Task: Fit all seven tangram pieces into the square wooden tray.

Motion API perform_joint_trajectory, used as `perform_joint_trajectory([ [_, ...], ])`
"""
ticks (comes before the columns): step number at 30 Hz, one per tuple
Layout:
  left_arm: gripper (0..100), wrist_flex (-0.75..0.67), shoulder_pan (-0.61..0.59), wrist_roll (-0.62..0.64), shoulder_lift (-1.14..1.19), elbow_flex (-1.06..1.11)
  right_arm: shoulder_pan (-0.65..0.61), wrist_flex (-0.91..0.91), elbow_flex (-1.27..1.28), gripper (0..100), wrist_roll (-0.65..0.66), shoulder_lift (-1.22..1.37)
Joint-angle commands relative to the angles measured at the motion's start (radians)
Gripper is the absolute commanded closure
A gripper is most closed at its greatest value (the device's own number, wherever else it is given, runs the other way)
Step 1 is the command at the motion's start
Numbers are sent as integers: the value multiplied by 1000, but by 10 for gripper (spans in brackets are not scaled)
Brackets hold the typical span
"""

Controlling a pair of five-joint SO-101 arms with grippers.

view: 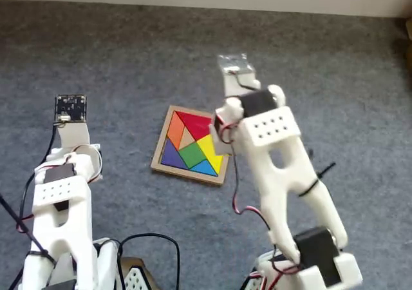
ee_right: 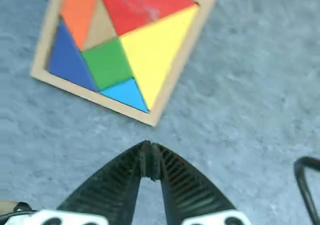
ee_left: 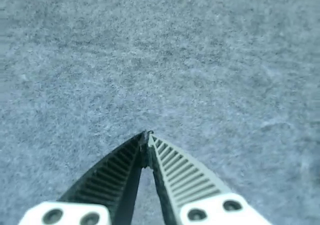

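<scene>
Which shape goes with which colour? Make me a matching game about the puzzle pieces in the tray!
Pieces:
1. red piece
2. green piece
3. orange piece
4. light blue piece

Shapes:
A. square
B. small triangle
C. slanted four-sided shape
D. big triangle

Right pairs: 1-D, 2-A, 3-C, 4-B.

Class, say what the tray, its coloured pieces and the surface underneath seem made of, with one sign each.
Tray: likely plain wood, tan matte rim. Pieces: probably painted wood, flat matte colours. Surface: grey carpet-like fabric, fuzzy nap.
</scene>
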Motion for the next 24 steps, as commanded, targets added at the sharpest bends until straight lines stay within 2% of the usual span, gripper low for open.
perform_joint_trajectory([
  [1,987,-17,47,0,-30,-53,85,-88,185,993,15,-182],
  [7,987,-14,58,0,-33,-53,179,-286,542,993,15,-470],
  [11,987,-15,59,2,-119,-1,234,-432,760,993,15,-665],
  [18,987,-15,116,0,-513,228,249,-598,1055,993,15,-970],
  [24,983,-9,124,0,-863,392,249,-624,1191,990,15,-1145],
])
